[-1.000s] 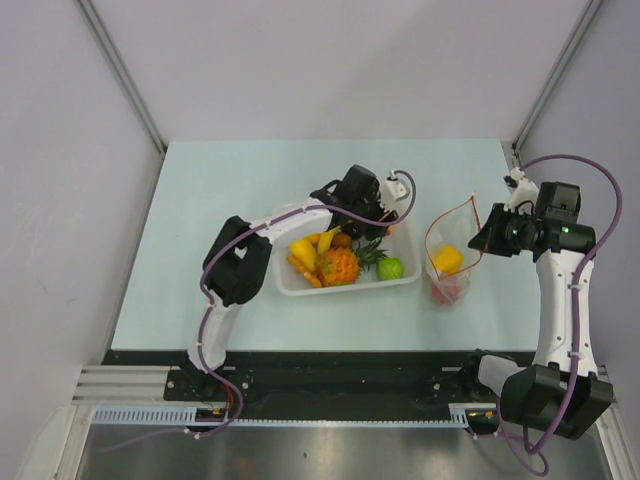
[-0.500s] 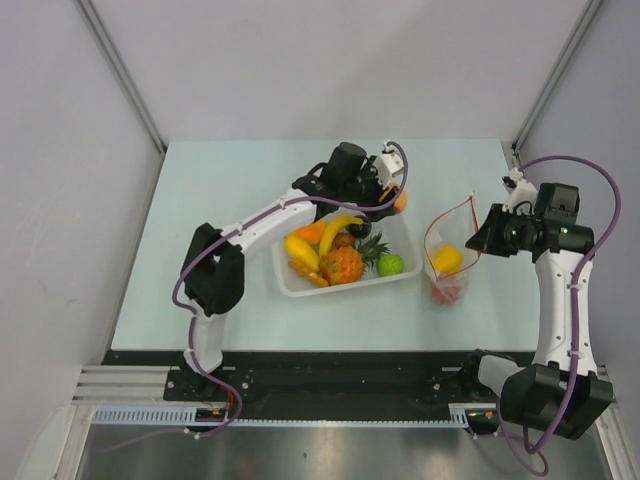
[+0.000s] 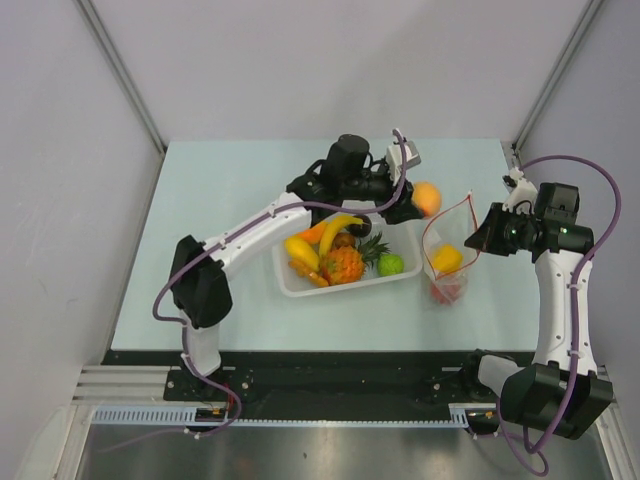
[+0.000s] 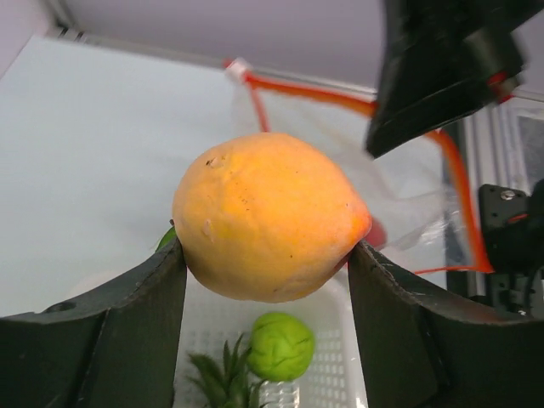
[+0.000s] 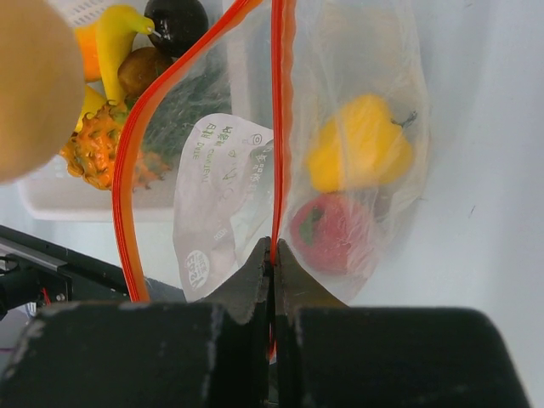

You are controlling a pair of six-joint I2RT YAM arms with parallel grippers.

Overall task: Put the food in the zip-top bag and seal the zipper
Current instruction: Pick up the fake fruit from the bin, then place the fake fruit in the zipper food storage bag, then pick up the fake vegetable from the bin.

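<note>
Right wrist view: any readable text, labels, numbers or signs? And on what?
White patch on the bag: a few lines of print and small round marks, all too blurred to read.
Other views: no text, brand or number shows on anything.

The pale blue-green counter (image 3: 210, 190) lies bare along its left and far edges. A white perforated plastic basket (image 3: 345, 287) fills the middle. Just beside it, toward the right edge, the clear zip-top bag (image 5: 374, 76) gapes open. The right gripper (image 5: 274, 255), pinching the red-orange zipper strip (image 5: 277, 102), blocks the mouth's right side; the left gripper (image 4: 265, 248), clamped on a round orange toy fruit (image 3: 426, 198), hangs at its left rim. A yellow toy pepper (image 5: 361, 149) and red toy fruit (image 5: 327, 234) fill its bottom.
</note>
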